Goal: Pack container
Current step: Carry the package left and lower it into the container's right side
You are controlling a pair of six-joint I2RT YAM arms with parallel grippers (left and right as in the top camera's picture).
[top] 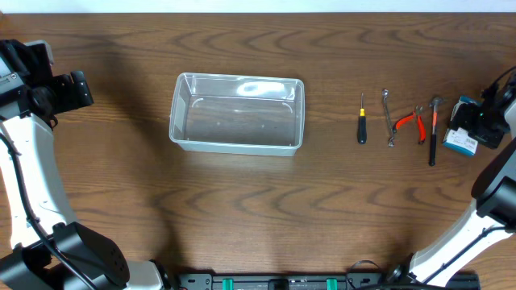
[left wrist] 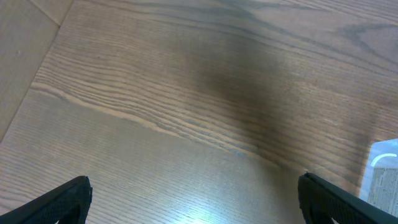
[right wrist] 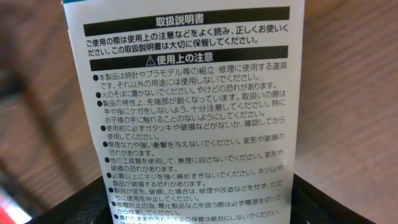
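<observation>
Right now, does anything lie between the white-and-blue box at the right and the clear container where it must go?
Yes. Four tools lie in a row between the white-and-blue box and the clear container: hammer, red-handled pliers, wrench, small screwdriver. They lie flat, so a lifted path would likely pass over them.

looks like a robot lab, wood-grain table (top: 242,217), left arm (top: 28,173) and right arm (top: 493,189) either side, screwdriver (top: 362,125), pliers (top: 411,122), hammer (top: 434,133) in a row
</observation>
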